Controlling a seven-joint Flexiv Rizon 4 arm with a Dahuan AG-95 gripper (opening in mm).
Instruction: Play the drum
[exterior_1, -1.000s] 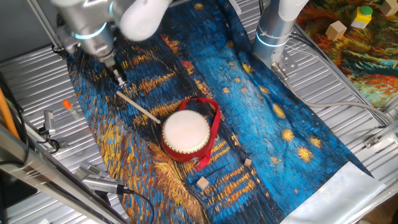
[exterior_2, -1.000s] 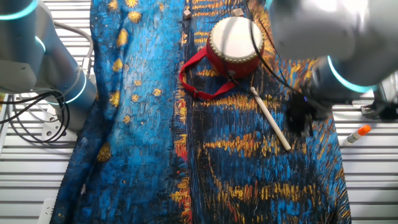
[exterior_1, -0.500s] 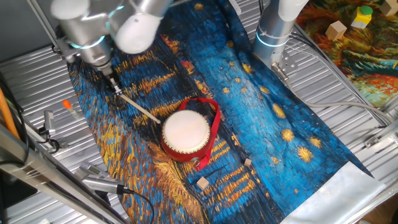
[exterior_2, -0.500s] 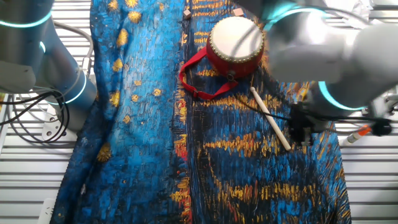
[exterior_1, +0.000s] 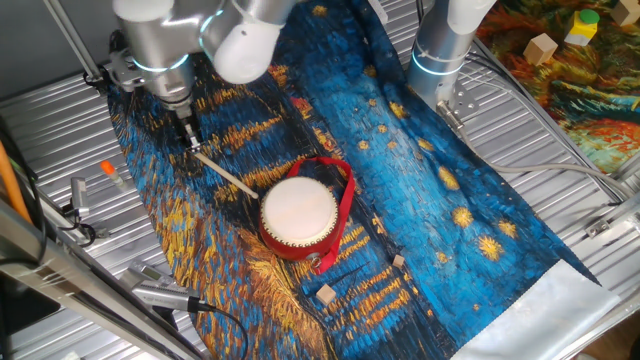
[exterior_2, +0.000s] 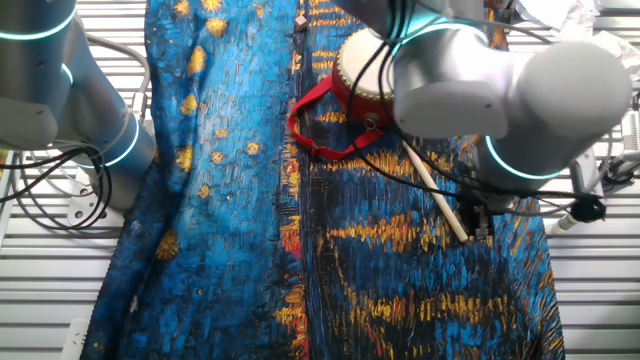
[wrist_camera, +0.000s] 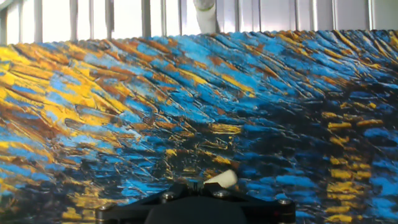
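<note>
The drum (exterior_1: 298, 213) has a red body, a cream skin and a red ribbon strap (exterior_1: 346, 200), and stands upright on the painted cloth. In the other fixed view the arm hides part of the drum (exterior_2: 352, 72). A thin wooden stick (exterior_1: 227, 172) lies on the cloth, one end by the drum. My gripper (exterior_1: 189, 140) is low over the stick's far end, also in the other fixed view (exterior_2: 478, 224). In the hand view the stick's tip (wrist_camera: 221, 180) shows just beside the right finger. The jaws stand close together, with nothing seen between them.
A blue and yellow painted cloth (exterior_1: 430, 190) covers the slatted metal table (exterior_1: 45, 120). Small wooden blocks (exterior_1: 325, 294) lie near the drum. An orange-capped marker (exterior_1: 108, 169) lies left of the cloth. A second robot arm's base (exterior_1: 440, 50) stands at the back.
My gripper has moved along the far end of the stick and come down closer to the cloth. The stick and the drum have not moved.
</note>
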